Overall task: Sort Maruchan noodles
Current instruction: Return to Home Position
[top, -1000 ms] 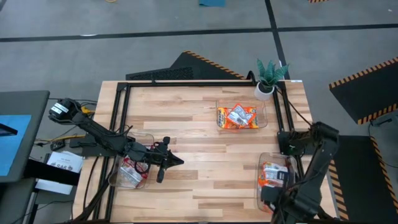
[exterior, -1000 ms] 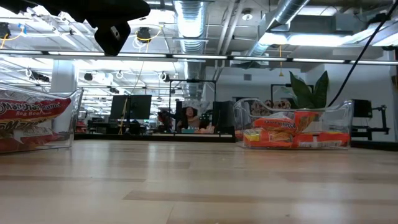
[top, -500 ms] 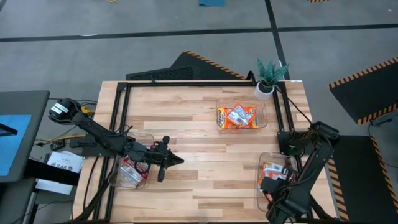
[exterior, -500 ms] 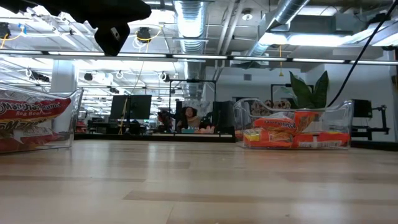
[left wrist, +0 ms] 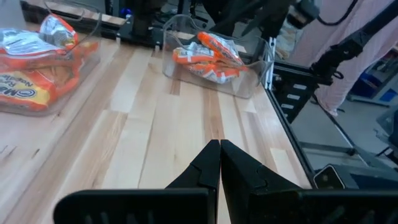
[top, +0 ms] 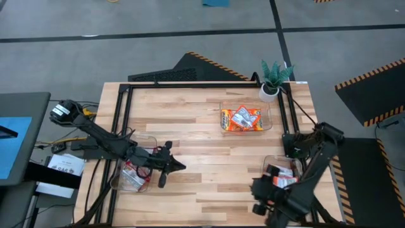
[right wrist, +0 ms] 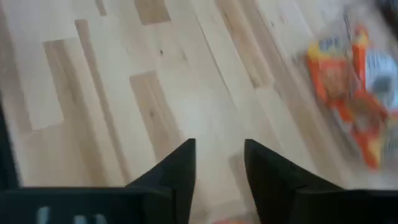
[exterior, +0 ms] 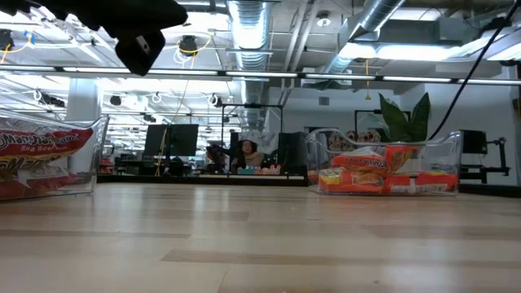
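Table (top: 202, 126): bare boards wherever they show; no loose packet in sight, though the arms hide a little of it.
Far bin (top: 245, 118): at about 1 o'clock from the table's centre, holding orange packets (top: 242, 118); the low view shows them stacked inside the clear wall.
Left bin (top: 131, 171): at about 8 o'clock, holding red and white packets (top: 131, 172), partly under the left arm.
Right bin (top: 283, 177): at about 4 o'clock, near the table's edge, with orange and white packets (top: 283, 178) in it; the right arm covers part of it.
Plant (top: 274, 78): at the far right corner, apart from the sorting.
Left gripper (top: 178, 166): clenched, fingers pressed together with nothing between them, just past the left bin toward the centre, above bare wood.
Right gripper (right wrist: 219, 168): released, fingers apart and nothing between them, over bare boards just beside the right bin on its 9 o'clock side; its wrist view shows orange packets off to one side.
Step in hand: by my reading, the release after a drop into the right bin; the fingers stand apart and empty beside it.
Progress: every noodle packet I can see lies in a bin, so the sort looks finished or very near it.
Next move: likely lifting the right arm clear of the bin wall without snagging it, then checking the hidden strips of table for a stray packet before both arms rest.
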